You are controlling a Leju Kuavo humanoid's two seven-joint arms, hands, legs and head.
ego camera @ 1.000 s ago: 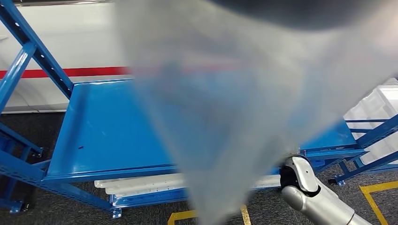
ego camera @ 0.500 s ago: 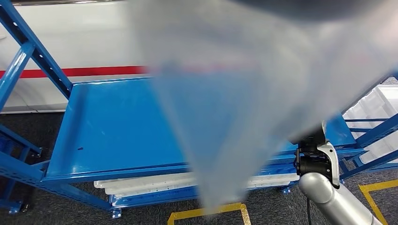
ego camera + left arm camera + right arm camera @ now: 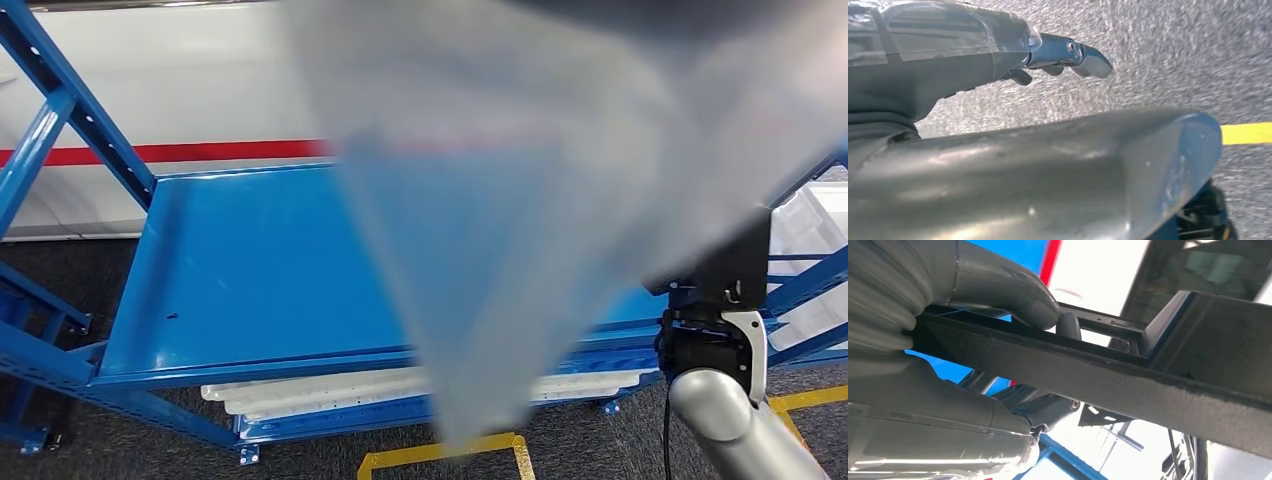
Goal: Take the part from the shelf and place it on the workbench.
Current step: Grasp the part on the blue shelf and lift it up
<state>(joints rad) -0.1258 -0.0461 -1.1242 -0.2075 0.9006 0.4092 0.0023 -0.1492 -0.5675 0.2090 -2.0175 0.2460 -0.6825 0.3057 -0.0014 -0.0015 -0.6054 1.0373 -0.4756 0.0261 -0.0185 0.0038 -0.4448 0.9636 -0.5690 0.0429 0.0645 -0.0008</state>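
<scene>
Two blue shelf levels fill the head view. At the far left, slanted blue frame beams (image 3: 45,120) rise in front of a white wall (image 3: 150,90) with a red stripe (image 3: 150,153). The wide upper shelf (image 3: 250,270) is a flat blue tray with a raised rim. Below its front edge, on the lower level, lie long white trays (image 3: 320,388). On the dark floor in front runs a yellow line (image 3: 440,455).

Through the middle of this view hangs a large blurred grey shape (image 3: 520,200), very close to the camera, wide at the top and narrowing downward. It is too blurred to name. To the right, the silver right arm (image 3: 730,430) comes up from the lower corner, ending in a black wrist block. Behind it, at the far right edge, stand white bins (image 3: 810,225) in a second blue frame.

In the left wrist view, the left hand (image 3: 1048,57) hangs over grey speckled floor (image 3: 1173,50) with a yellow line on it. Its dark fingers (image 3: 1088,57) are loosely stretched out and hold nothing.

In the right wrist view, the right hand (image 3: 963,340) is clenched around the part (image 3: 1128,370), a flat dark panel with a felt-like edge and a raised black frame. The thick grey thumb (image 3: 1013,292) presses on one face and darker fingers (image 3: 1048,407) close on the other. The part is lifted in the air, away from the shelf, with blue frame and white wall behind it.
</scene>
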